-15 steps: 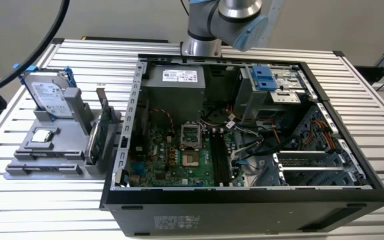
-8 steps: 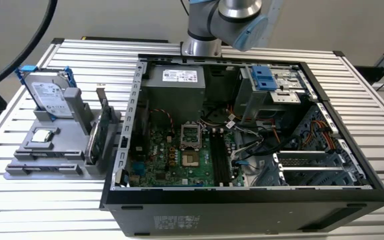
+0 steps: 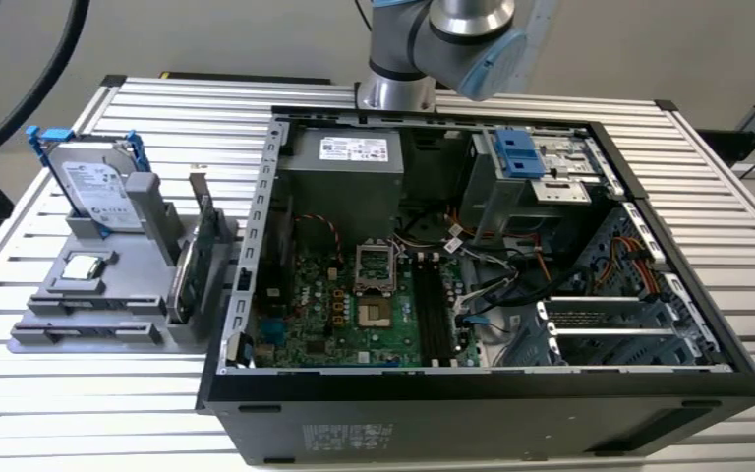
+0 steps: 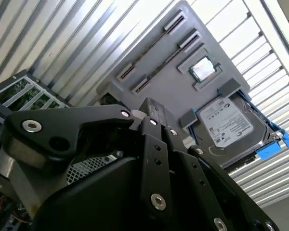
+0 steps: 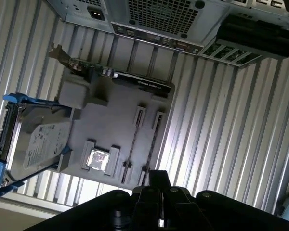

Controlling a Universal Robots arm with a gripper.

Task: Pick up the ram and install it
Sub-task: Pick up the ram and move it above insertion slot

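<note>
Going from the exterior view's left, the grey holder (image 3: 39, 300) carries the drive (image 3: 95, 187) upright at its far end. The chip (image 3: 83, 265) lies flat in its pocket, and the green card (image 3: 188, 270) stands on edge along the side nearest the case (image 3: 483, 403). Further right, inside the case, the board's black slots (image 3: 433, 310) look empty, so nothing is installed yet.

The ram (image 5: 151, 146) sits in the holder. It is a thin dark strip on edge between two end brackets, well below the gripper (image 5: 159, 180) and a little ahead of it. The chip lies just to one side of the ram. I cannot tell whether the parallel slot between them holds a second stick.

I see nothing in the gripper, and it is closed.

To my eye, a good pick means lining the gripper up along the stick and coming straight down over its middle. It should close on the flat faces and lift vertically, so the ram leaves both brackets together without scraping the chip's pocket.

The arm (image 3: 404, 59) rises behind the far wall of the case. Its wrist is turned so the gripper hangs high over the holder and looks down on it, with the case's rear panel beyond.
</note>
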